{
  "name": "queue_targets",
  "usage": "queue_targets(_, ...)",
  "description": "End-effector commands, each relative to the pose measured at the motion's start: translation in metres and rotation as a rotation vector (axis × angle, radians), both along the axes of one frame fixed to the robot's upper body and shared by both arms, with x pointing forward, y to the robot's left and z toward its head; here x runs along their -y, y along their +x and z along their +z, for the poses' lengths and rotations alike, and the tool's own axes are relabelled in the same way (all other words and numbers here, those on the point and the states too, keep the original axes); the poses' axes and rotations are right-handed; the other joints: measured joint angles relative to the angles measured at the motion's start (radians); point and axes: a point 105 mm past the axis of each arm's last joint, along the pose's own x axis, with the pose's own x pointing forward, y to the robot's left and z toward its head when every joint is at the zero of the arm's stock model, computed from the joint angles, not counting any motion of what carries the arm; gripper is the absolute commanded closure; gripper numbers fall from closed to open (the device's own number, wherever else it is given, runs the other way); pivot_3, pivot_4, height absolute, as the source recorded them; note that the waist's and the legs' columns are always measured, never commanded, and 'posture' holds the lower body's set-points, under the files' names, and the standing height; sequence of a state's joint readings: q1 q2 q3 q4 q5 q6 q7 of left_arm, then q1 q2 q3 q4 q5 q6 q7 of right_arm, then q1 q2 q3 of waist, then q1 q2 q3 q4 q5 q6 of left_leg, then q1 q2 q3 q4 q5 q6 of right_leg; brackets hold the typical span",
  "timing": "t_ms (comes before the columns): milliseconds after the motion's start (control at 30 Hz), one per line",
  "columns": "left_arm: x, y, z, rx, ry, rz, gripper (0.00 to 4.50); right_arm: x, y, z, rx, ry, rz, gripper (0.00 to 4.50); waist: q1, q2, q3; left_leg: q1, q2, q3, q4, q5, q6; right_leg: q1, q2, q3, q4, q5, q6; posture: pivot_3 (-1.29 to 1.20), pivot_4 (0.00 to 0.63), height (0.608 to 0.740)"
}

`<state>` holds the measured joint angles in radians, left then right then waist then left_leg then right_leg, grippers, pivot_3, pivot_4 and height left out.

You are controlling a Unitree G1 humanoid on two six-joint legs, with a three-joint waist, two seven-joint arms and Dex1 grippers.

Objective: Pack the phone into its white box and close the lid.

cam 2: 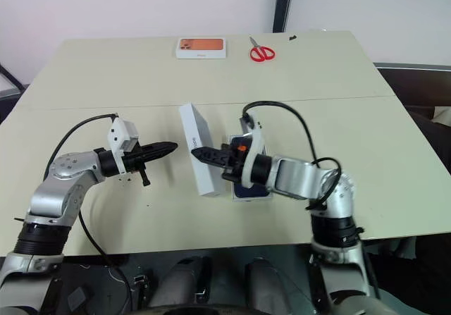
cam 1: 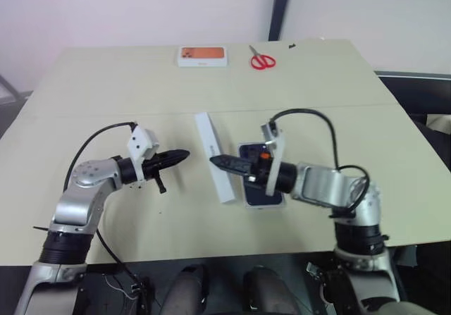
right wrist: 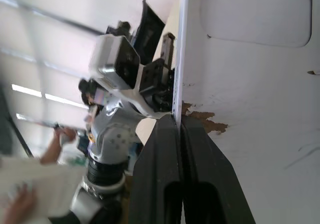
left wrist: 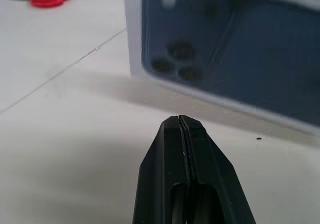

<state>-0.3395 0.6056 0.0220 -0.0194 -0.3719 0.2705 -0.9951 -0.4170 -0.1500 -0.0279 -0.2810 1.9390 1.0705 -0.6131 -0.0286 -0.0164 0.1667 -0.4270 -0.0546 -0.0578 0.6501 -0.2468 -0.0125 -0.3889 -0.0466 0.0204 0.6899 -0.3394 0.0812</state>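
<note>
Beige table (cam 1: 338,89) carries everything, and the lid (cam 1: 215,156) is the thing to measure from. It stands on one long edge near the middle, printed blue face towards the left gripper (cam 1: 182,155), pale inside towards the right gripper (cam 1: 217,161).

The white box (cam 1: 266,204) lies flat just beside the lid's inner face, under the right arm. The phone (cam 1: 273,194) appears to sit in it, dark navy within a white rim.

Both pairs of jaws are closed. The left tip hovers near the printed face, apart from it. The right tip meets the lid's upper rim.

The step in hand looks like tipping the lid over onto the box. To do it well, lean it towards the box from the rim, steady the printed face with the left tip, and square the corners before pressing down.

Whether the right jaws pinch the rim or merely touch it is not clear. The right arm covers much of the box and phone, so how the phone is seated cannot be judged.
</note>
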Motion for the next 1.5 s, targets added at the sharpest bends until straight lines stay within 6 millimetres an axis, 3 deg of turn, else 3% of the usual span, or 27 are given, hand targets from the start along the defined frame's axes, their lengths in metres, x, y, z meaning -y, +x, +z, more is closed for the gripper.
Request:
queue_targets(33, 0.015, -0.003, 0.008, 0.051, 0.015, -0.060, 4.50, 0.002, -0.001, 0.000, -0.073, 0.010, -0.108, 4.45, 0.000, 0.000, 0.000, 0.000, 0.000, 0.000, 0.000, 0.000, 0.000, 0.000, 0.000, 0.000, 0.000, 0.000, 0.000, 0.00, 0.150, 0.740)
queue_targets(167, 0.031, -0.008, 0.002, 0.041, 0.028, -0.125, 4.50, 0.014, 0.003, -0.017, -0.169, -0.044, -0.209, 4.45, -0.001, 0.000, 0.000, 0.000, 0.000, 0.000, 0.000, 0.000, 0.000, 0.000, 0.000, 0.000, 0.000, 0.000, 0.000, 0.00, 0.150, 0.740)
queue_targets(200, 0.037, -0.011, 0.001, 0.037, 0.029, -0.148, 4.50, 0.019, 0.005, -0.019, -0.179, -0.057, -0.232, 4.20, -0.002, 0.000, 0.000, 0.000, 0.000, 0.000, 0.000, 0.000, 0.000, 0.000, 0.000, 0.000, 0.000, 0.000, 0.000, 0.00, 0.150, 0.740)
queue_targets(267, 0.046, -0.013, -0.001, 0.030, 0.026, -0.178, 4.50, 0.026, 0.009, -0.016, -0.170, -0.063, -0.263, 3.59, -0.002, 0.000, -0.001, 0.000, 0.000, 0.000, -0.001, 0.000, 0.000, 0.000, 0.000, 0.000, 0.000, 0.000, 0.000, 0.00, 0.150, 0.740)
queue_targets(367, 0.058, -0.014, -0.003, 0.029, 0.025, -0.210, 4.50, 0.036, 0.018, 0.001, -0.099, -0.058, -0.288, 2.12, -0.004, 0.001, 0.000, 0.000, 0.000, 0.000, -0.001, 0.000, 0.000, 0.000, 0.000, 0.001, 0.000, 0.000, 0.000, 0.00, 0.150, 0.740)
queue_targets(467, 0.072, -0.012, -0.002, 0.028, 0.012, -0.235, 4.50, 0.051, 0.022, 0.017, 0.066, -0.160, -0.237, 0.67, -0.004, 0.001, 0.000, 0.000, 0.000, 0.000, -0.001, 0.000, 0.000, 0.000, 0.000, 0.000, -0.001, 0.000, 0.000, 0.00, 0.150, 0.740)
queue_targets(633, 0.094, -0.013, -0.004, 0.029, 0.014, -0.283, 4.50, 0.090, 0.030, 0.025, 0.281, -0.520, -0.170, 0.67, 0.006, 0.001, 0.000, 0.000, 0.000, 0.001, 0.000, 0.000, 0.000, 0.001, 0.000, 0.000, -0.002, 0.000, 0.000, 0.00, 0.150, 0.740)
queue_targets(733, 0.112, -0.013, -0.007, 0.047, 0.032, -0.300, 4.50, 0.123, 0.047, 0.027, 0.453, -0.833, -0.215, 0.67, 0.009, 0.002, -0.001, 0.000, 0.000, 0.001, -0.001, 0.000, 0.001, 0.001, 0.001, 0.001, -0.002, 0.000, 0.000, 0.00, 0.150, 0.740)
queue_targets(833, 0.117, -0.009, 0.000, 0.060, 0.001, -0.279, 4.50, 0.139, 0.054, 0.028, 0.625, -1.048, -0.178, 0.67, 0.016, 0.002, 0.000, -0.001, 0.000, 0.001, 0.001, 0.000, 0.001, 0.001, 0.001, 0.001, -0.003, 0.000, 0.000, 0.00, 0.150, 0.740)
queue_targets(900, 0.115, -0.007, 0.008, 0.070, -0.028, -0.258, 4.50, 0.145, 0.055, 0.024, 0.721, -1.147, -0.124, 1.19, 0.016, 0.002, -0.001, -0.001, 0.000, 0.001, 0.001, -0.001, 0.001, 0.001, 0.001, 0.000, -0.003, 0.000, 0.000, 0.00, 0.150, 0.740)
queue_targets(967, 0.111, -0.005, 0.013, 0.081, -0.037, -0.238, 4.50, 0.148, 0.054, 0.020, 0.796, -1.206, -0.068, 2.01, 0.014, 0.002, -0.001, -0.001, 0.000, 0.001, 0.001, -0.001, 0.001, 0.001, 0.001, 0.001, -0.003, 0.000, 0.000, 0.00, 0.150, 0.740)
queue_targets(1100, 0.091, -0.004, 0.018, 0.082, -0.019, -0.174, 4.50, 0.148, 0.049, 0.010, 0.959, -1.301, 0.063, 4.21, 0.015, 0.002, 0.000, -0.001, 0.000, 0.001, 0.001, -0.001, 0.001, 0.000, 0.001, 0.001, -0.003, 0.000, 0.000, 0.00, 0.150, 0.740)
queue_targets(1133, 0.083, -0.005, 0.015, 0.071, 0.004, -0.164, 4.50, 0.146, 0.045, 0.007, 0.996, -1.309, 0.102, 4.44, 0.015, 0.002, 0.000, -0.001, 0.000, 0.001, 0.001, -0.001, 0.001, 0.000, 0.001, 0.001, -0.003, 0.000, 0.000, 0.00, 0.150, 0.740)
queue_targets(1333, 0.058, -0.021, -0.008, -0.035, 0.148, -0.187, 4.50, 0.132, 0.032, -0.004, 1.094, -1.297, 0.226, 4.44, 0.016, 0.002, 0.000, -0.001, 0.000, 0.001, 0.001, 0.000, 0.001, 0.001, 0.000, 0.001, -0.003, 0.000, 0.000, 0.00, 0.150, 0.740)
queue_targets(1500, 0.062, -0.017, -0.028, -0.095, 0.259, -0.188, 4.50, 0.121, 0.028, -0.018, 1.120, -1.300, 0.301, 4.44, 0.024, 0.002, 0.000, -0.001, 0.000, 0.000, 0.002, 0.000, 0.001, 0.002, 0.000, 0.001, -0.003, 0.000, 0.000, 0.00, 0.150, 0.740)
